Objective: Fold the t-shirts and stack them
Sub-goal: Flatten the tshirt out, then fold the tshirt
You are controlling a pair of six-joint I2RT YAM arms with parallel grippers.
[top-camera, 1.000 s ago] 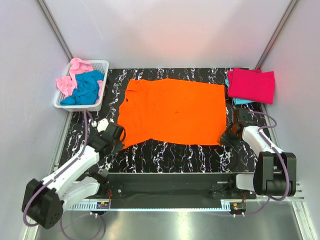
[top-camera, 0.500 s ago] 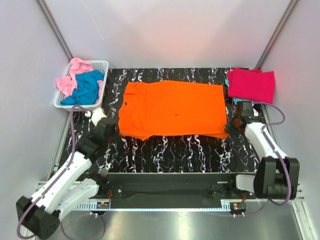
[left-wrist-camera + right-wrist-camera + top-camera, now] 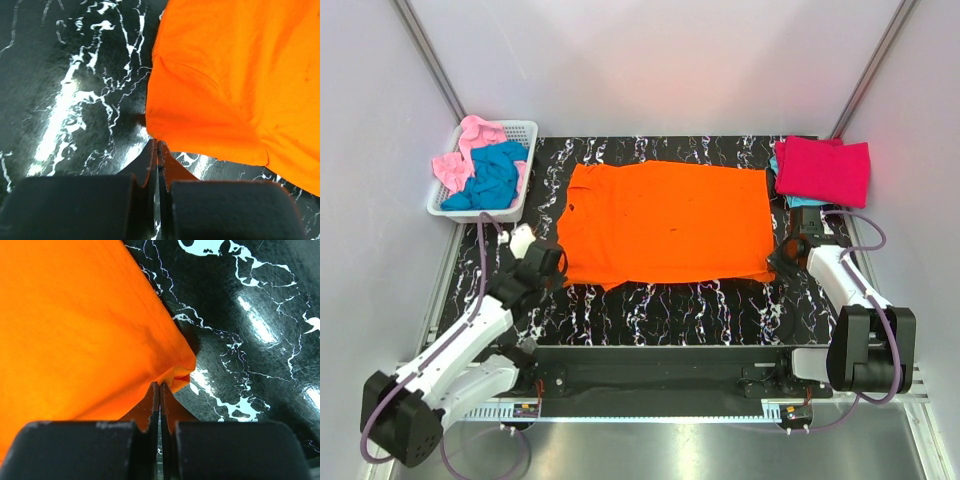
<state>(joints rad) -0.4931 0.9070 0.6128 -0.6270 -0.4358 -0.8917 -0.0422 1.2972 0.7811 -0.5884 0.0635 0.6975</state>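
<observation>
The orange t-shirt [image 3: 665,225] lies spread across the middle of the black marble table, with its near edge doubled. My left gripper [image 3: 552,268] is shut on the shirt's near left corner; the left wrist view shows the jaws [image 3: 158,142] closed at the cloth's edge [image 3: 240,80]. My right gripper [image 3: 782,262] is shut on the near right corner, and the right wrist view shows the tips [image 3: 160,384] pinching the bunched orange corner [image 3: 75,325]. A folded crimson-pink t-shirt [image 3: 823,170] lies at the back right on a teal blue one [image 3: 805,203].
A white lattice basket [image 3: 470,213] at the back left holds a crumpled teal blue t-shirt [image 3: 495,178] and a light pink one [image 3: 470,135]. Bare marble table [image 3: 660,310] runs along the near side. White walls close in on both sides.
Both grippers carried the shirt's near edge toward the back, then drew it back toward the near side. The shirt now looks shorter front to back than one second ago.
</observation>
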